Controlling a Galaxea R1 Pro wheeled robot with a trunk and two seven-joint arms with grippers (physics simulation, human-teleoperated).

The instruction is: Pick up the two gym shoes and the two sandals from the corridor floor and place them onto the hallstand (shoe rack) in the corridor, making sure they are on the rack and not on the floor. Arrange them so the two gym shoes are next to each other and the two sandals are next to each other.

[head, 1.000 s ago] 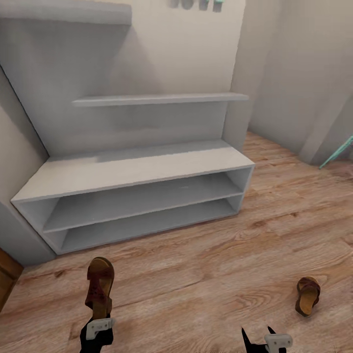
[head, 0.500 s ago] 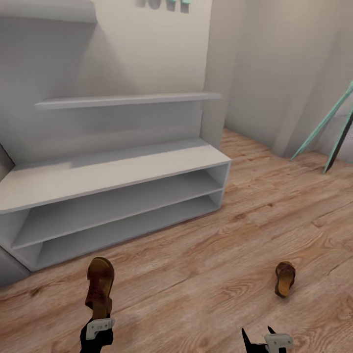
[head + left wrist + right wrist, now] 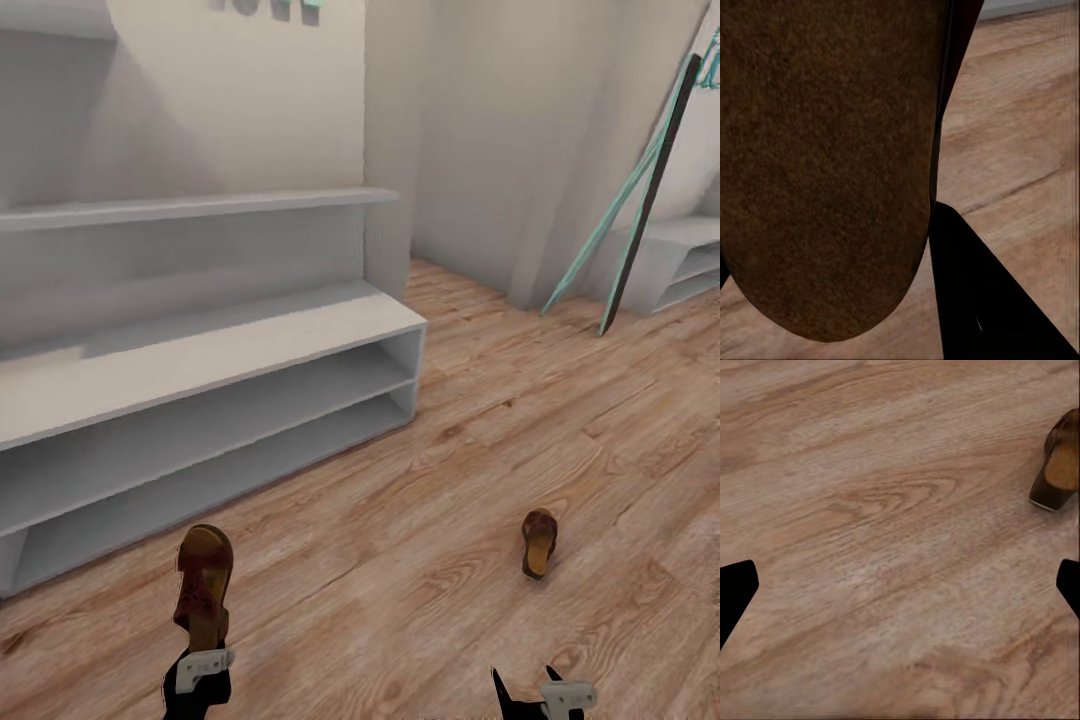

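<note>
Our left gripper [image 3: 200,640], at the bottom left of the head view, is clamped on a flat dark-brown sandal with a tan-brown footbed and dark reddish straps [image 3: 203,585], gripping it at the heel end so that its rounded toe points up and away from us, toward the rack. In the left wrist view the same sandal's plain, grainy brown sole [image 3: 825,165] lies right against the camera, with one black finger [image 3: 982,300] pressed along its edge. Our right gripper [image 3: 545,690] sits low at the bottom right of the head view, its two black fingertips spread wide with nothing between them; in the right wrist view the tips [image 3: 735,589] stand at opposite edges over bare planks. The second brown sandal [image 3: 539,541] lies flat on the light brown wood-plank floor [image 3: 420,560], ahead of the right gripper and well apart from it; the right wrist view catches its edge [image 3: 1061,465]. Both arms are held low and close to our body. To the left stands the low white-grey shoe rack [image 3: 200,365] with a smooth bench top, two open shelves beneath and a wall shelf above. Thin teal and dark poles [image 3: 640,190] lean against the far wall.
</note>
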